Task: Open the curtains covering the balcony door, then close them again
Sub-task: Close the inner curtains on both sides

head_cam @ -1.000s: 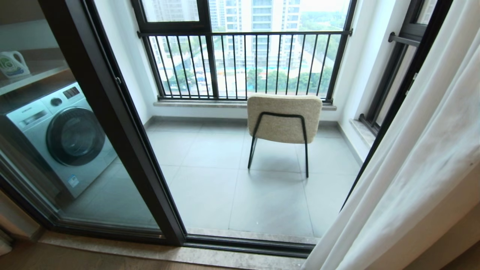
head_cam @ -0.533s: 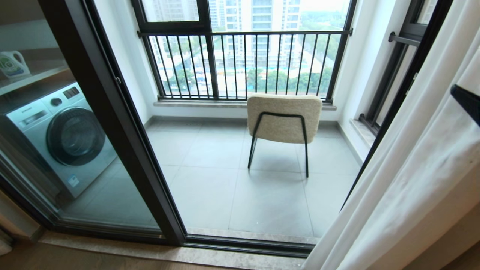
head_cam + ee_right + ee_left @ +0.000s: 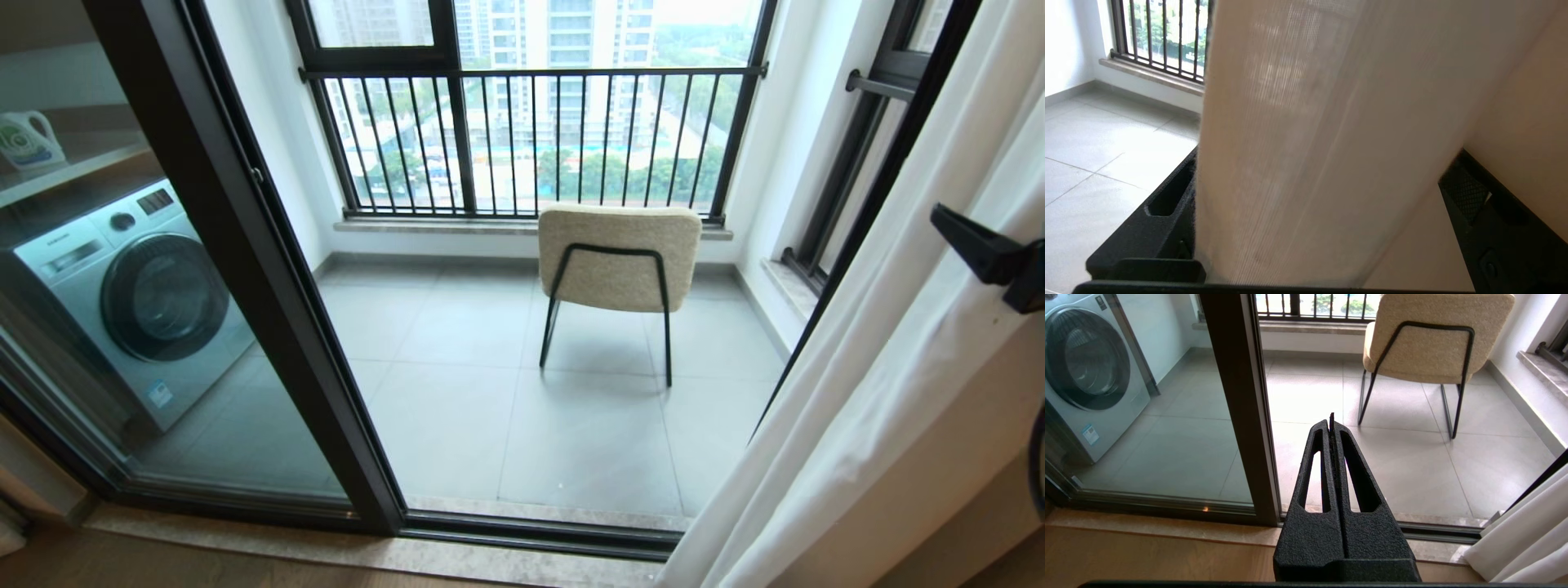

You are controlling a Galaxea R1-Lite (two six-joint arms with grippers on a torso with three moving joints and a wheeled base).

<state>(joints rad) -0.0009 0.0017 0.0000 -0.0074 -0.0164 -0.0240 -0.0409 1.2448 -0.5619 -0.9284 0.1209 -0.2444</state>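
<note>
Sheer white fabric, the curtains (image 3: 914,327), hangs bunched at the right of the balcony door (image 3: 269,310), so the doorway already stands uncovered and closing looks to be the step in hand. The right gripper (image 3: 1314,212) has its jaws wide apart with the fabric between them. Next it likely must clamp down and draw leftward. The left gripper (image 3: 1332,428) is pressed together, idle.

We're facing the balcony door (image 3: 245,269), with the curtains (image 3: 882,367) bunched at its right side. Past the sill, a chair (image 3: 618,257) sits on the balcony floor (image 3: 457,392), its back toward us, railing (image 3: 531,139) behind it. Washing machine (image 3: 135,302) is left, behind the glass. Our right claw (image 3: 1314,212) straddles the curtain fold.
</note>
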